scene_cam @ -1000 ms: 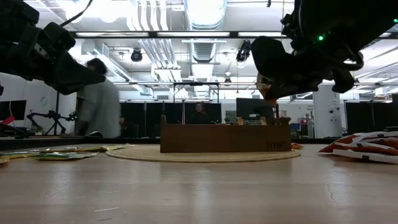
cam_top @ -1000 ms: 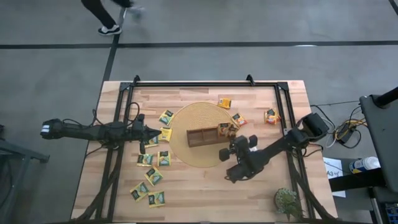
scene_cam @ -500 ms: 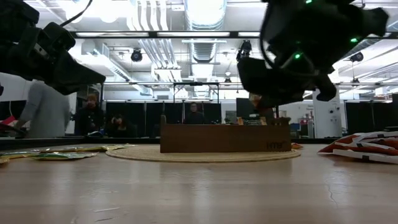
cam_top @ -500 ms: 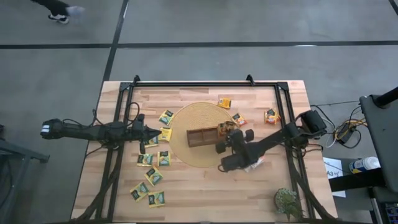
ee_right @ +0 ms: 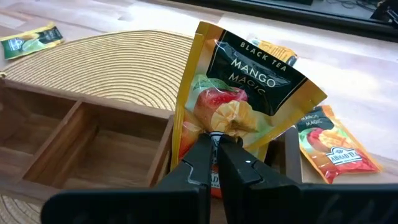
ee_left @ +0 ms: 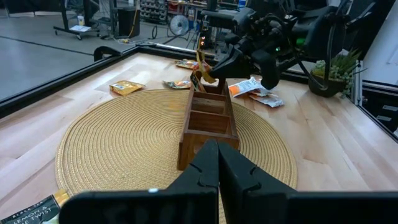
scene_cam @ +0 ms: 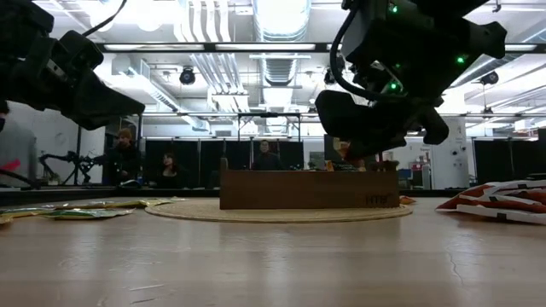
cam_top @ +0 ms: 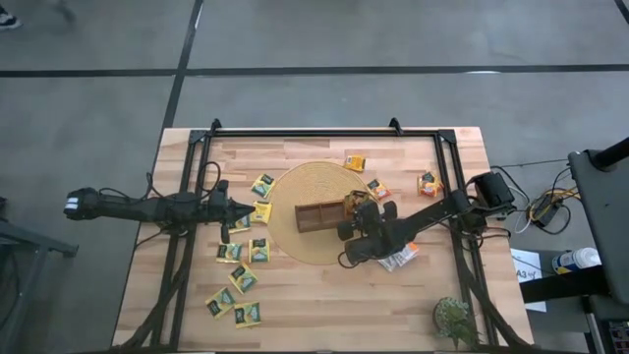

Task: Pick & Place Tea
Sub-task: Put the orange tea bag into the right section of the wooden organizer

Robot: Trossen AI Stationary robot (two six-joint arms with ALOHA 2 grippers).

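My right gripper [ee_right: 216, 148] is shut on a yellow-orange mango tea packet [ee_right: 249, 87], held over the right end of the brown wooden tray [cam_top: 316, 215]. The tray stands on a round woven mat [cam_top: 295, 241]. In the left wrist view the packet [ee_left: 200, 61] shows edge-on above the tray's far end [ee_left: 208, 93]. My left gripper [ee_left: 218, 157] hangs shut and empty at the mat's left side [cam_top: 250, 209]. Several yellow-green packets [cam_top: 246, 252] lie flat on the table left of the mat. My right gripper pinches the packet's lower middle part [ee_right: 214, 129] between its two fingers. The fingers come slanting down from the table's near right side. The packet stands nearly upright beyond the fingertips, printed face toward the camera. Whether its lower edge touches the tray is hidden by the fingers.
Orange packets [cam_top: 355, 162] [cam_top: 377, 189] [cam_top: 428, 183] lie right of and beyond the mat, and white-and-orange ones [cam_top: 398, 258] lie under my right arm. A small plant [cam_top: 454, 317] stands at the near right corner. A black frame [cam_top: 324, 132] edges the table. People sit in the room behind.
My right gripper has swung toward the table's left edge and closer to the tray, turning at the wrist as it went, still shut on the mango packet. The packet has stayed upright near the tray's right end.
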